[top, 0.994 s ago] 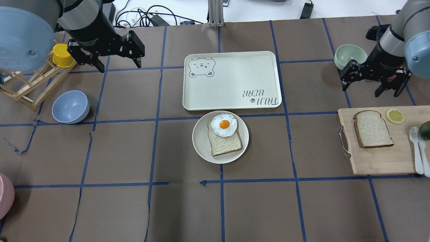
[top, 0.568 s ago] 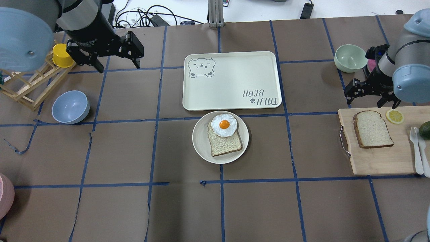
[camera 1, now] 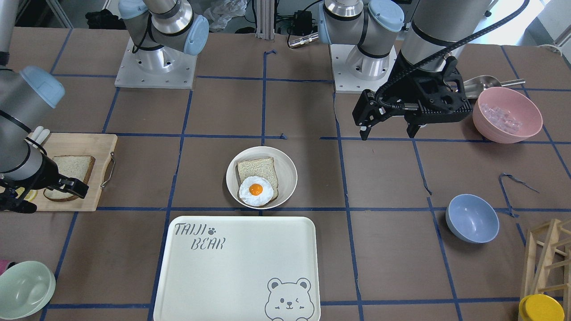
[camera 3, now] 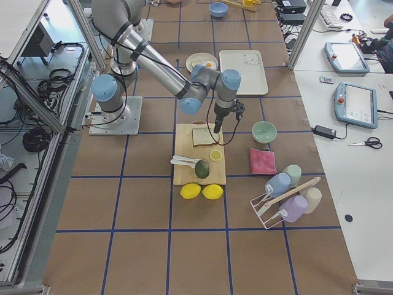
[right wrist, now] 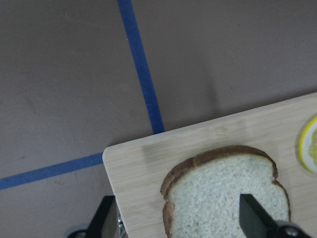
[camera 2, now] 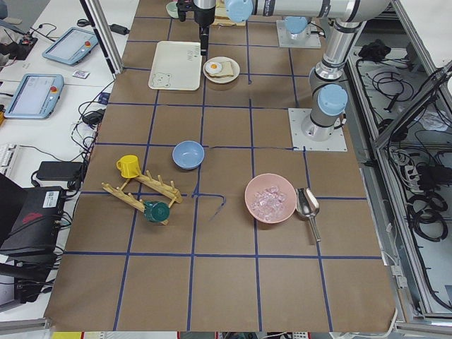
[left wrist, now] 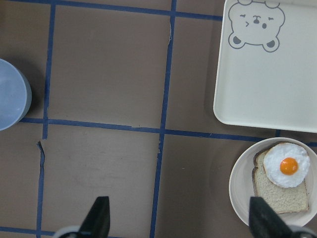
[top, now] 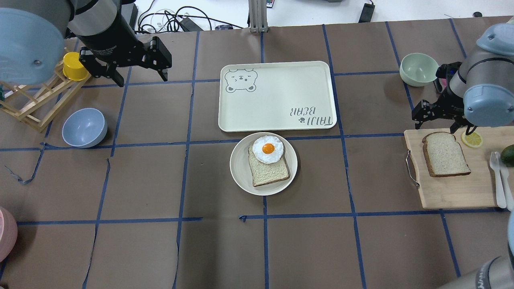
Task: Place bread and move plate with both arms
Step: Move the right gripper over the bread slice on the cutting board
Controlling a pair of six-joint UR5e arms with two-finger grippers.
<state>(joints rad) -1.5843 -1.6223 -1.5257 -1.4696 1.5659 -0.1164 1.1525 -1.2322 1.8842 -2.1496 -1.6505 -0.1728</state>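
Note:
The bread (top: 445, 154) lies flat on a wooden cutting board (top: 453, 192) at the right; it also shows in the front view (camera 1: 69, 176) and the right wrist view (right wrist: 228, 193). My right gripper (top: 435, 122) is open and empty, hovering over the board's far edge by the bread's domed top (right wrist: 178, 218). The plate (top: 241, 176) sits mid-table and holds a smaller slice topped with a fried egg (top: 268, 149). My left gripper (top: 142, 79) is open and empty, high at the far left, well away from the plate (left wrist: 240, 191).
A cream bear-printed tray (top: 277, 96) lies just beyond the plate. A green bowl (top: 419, 69) stands behind my right gripper. A lemon slice (top: 472, 139) and white cutlery (top: 498, 176) share the board. At the left are a blue bowl (top: 84, 127) and a wooden rack (top: 32, 104).
My right gripper has moved from beside the green bowl toward the cutting board and now hangs over its far edge by the bread. The left arm has barely moved.

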